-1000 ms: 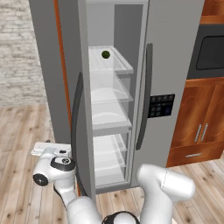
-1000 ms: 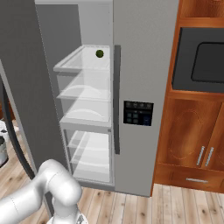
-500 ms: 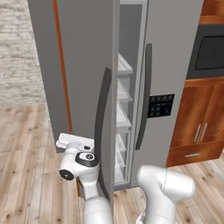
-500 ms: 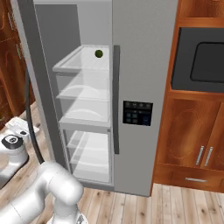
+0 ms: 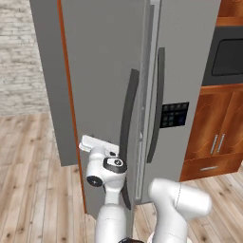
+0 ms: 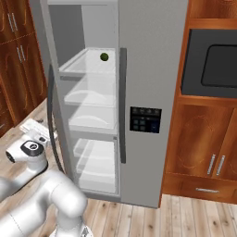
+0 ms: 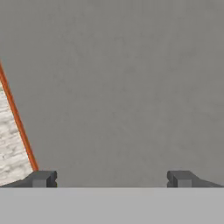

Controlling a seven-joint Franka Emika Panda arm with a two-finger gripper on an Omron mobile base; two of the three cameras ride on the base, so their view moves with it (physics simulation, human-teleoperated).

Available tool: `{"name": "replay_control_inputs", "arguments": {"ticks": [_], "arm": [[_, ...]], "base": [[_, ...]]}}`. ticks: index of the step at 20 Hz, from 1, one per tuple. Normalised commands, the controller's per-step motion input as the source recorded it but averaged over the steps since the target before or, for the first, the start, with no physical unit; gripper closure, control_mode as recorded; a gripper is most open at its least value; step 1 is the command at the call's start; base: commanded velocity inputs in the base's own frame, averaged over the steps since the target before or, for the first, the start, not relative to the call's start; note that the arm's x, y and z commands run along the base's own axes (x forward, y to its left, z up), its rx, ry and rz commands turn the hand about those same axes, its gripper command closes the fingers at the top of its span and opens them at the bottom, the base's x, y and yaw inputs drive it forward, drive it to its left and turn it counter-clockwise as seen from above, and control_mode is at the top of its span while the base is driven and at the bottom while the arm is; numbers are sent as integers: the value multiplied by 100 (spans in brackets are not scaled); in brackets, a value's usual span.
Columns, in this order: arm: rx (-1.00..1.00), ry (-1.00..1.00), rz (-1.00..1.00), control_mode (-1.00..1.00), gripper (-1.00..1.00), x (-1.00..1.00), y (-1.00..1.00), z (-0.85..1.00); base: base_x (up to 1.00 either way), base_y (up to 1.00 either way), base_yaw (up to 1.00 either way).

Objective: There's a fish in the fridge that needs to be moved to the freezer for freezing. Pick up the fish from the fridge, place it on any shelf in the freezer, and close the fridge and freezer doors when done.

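The two-finger gripper (image 7: pixel 111 178) is seen with its small dark fingertips (image 7: pixel 42 178) spread wide apart at the lower corners of the hand view, nothing held between them. Directly ahead of them a flat grey door face (image 7: pixel 131 87) takes up most of that frame, with a thin orange edge running down the left side and pale brick wall beyond it at lower left.

In the left base view the white hand (image 5: pixel 97 146) is placed low and left of centre, against the outer face of the wide grey fridge door (image 5: pixel 99 80), just left of its long dark curved handle (image 5: pixel 127 137). That door stands nearly shut there. To its right the narrower grey door with the black dispenser panel (image 5: pixel 173 115) is shut.

In the right base view the fridge interior (image 6: pixel 92 115) is seen through the remaining gap, with clear glass shelves and translucent drawers (image 6: pixel 95 159). A dark green ball (image 6: pixel 104 57) rests on the top shelf at upper centre. The fish cannot be made out in any view.
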Motion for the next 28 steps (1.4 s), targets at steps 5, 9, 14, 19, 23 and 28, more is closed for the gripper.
{"name": "replay_control_inputs", "arguments": {"ticks": [5, 9, 14, 19, 23, 28], "arm": [[18, -2, 0, -100, -100, 42, -89, 0], [19, 0, 0, -100, -100, 57, -91, 0], [20, 0, 0, -100, -100, 58, -92, 0], [18, -1, 0, -100, -100, 50, -79, 0], [14, -8, 2, -100, -100, 42, -67, 0], [10, -13, 3, -100, -100, 69, -48, 0]], "base": [[0, 0, 0], [0, 0, 0], [0, 0, 0], [0, 0, 0], [0, 0, 0], [0, 0, 0]]}}
